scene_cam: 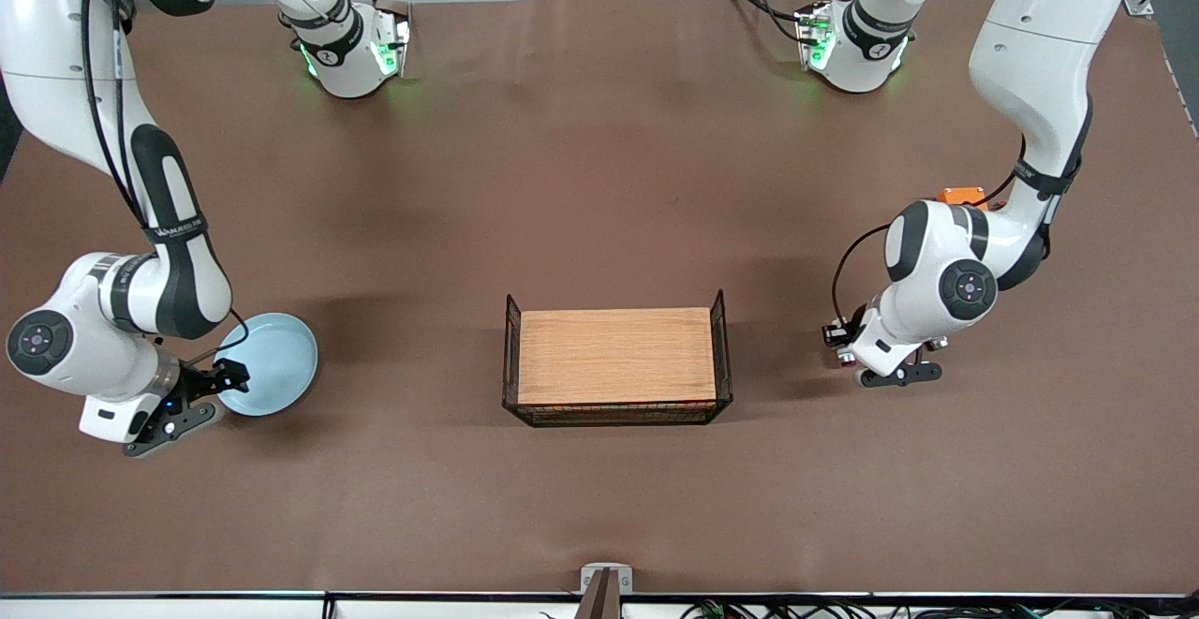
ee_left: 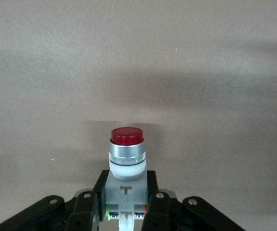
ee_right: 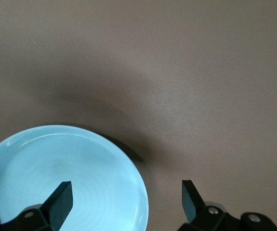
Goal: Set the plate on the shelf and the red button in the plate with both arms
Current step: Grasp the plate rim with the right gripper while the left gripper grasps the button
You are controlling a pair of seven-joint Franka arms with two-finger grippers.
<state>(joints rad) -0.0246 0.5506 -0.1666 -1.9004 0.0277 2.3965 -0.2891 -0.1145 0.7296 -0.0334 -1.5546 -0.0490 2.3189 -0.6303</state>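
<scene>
The pale blue plate (scene_cam: 272, 361) lies on the brown table toward the right arm's end; it also shows in the right wrist view (ee_right: 56, 173). My right gripper (scene_cam: 223, 381) (ee_right: 125, 199) is open low at the plate's edge, with one finger (ee_right: 61, 198) over the plate and the other (ee_right: 190, 199) over the bare table, so the jaws straddle the rim. My left gripper (scene_cam: 846, 346) (ee_left: 125, 186) is shut on the red button (ee_left: 126, 159), gripping its grey-white body, with the red cap pointing away from the fingers, low over the table toward the left arm's end.
A black wire basket (scene_cam: 510, 357) with a wooden board (scene_cam: 614, 357) on it stands mid-table. An orange box (scene_cam: 963, 196) shows partly from under the left arm, farther from the front camera than the left gripper.
</scene>
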